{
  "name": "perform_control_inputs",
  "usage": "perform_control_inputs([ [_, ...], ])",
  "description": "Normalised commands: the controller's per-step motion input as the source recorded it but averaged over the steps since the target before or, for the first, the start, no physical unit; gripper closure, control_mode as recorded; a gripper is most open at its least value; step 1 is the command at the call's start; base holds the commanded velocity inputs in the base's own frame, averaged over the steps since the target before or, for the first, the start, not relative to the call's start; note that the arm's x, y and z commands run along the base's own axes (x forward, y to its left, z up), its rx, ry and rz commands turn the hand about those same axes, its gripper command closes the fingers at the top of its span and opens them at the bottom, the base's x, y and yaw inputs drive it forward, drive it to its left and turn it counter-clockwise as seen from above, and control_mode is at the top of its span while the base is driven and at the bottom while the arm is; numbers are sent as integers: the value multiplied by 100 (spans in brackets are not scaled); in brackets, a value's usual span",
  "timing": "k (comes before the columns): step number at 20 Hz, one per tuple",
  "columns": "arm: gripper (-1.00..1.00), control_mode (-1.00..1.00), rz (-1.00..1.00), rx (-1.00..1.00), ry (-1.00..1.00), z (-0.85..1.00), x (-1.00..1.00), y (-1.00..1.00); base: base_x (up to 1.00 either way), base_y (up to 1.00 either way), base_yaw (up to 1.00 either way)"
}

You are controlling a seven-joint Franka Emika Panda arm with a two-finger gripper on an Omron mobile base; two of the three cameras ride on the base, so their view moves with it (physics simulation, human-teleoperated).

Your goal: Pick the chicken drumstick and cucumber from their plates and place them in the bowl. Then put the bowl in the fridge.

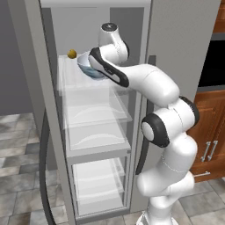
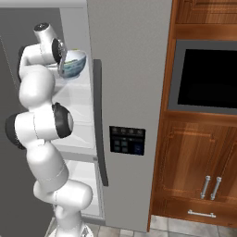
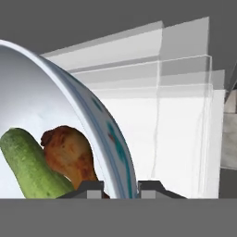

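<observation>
Gripper (image 3: pixel 120 189) jaws were pinched together on the thin curved rim of the bowl (image 3: pixel 69 102), holding it over the fridge's (image 1: pixel 145 26) top translucent shelf (image 1: pixel 83 81). Inside lay the smooth green cucumber (image 3: pixel 28 162) touching the knobbly brown chicken drumstick (image 3: pixel 69 155). A small yellow-olive ball (image 1: pixel 71 53) sat nearby.

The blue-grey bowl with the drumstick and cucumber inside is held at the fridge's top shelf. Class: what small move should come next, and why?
Probably lower the deep blue-grey bowl onto the translucent top shelf before releasing. The claw is shut on its rim, the green cucumber and brown drumstick are inside, and it seems just above the shelf.
</observation>
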Motion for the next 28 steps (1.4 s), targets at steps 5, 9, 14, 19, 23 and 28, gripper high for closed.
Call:
perform_control_inputs([
  [5,100,-100,-11,24,0,-4,16,2,0,0,0],
  [9,100,-100,-6,24,0,-11,6,2,0,0,0],
  [14,100,-100,-3,13,0,-6,16,3,0,0,0],
  [19,100,-100,0,1,0,0,28,5,0,0,0],
  [23,100,-100,0,0,0,0,29,12,0,0,0],
  [28,100,-100,1,-6,1,-1,31,12,0,0,0],
])
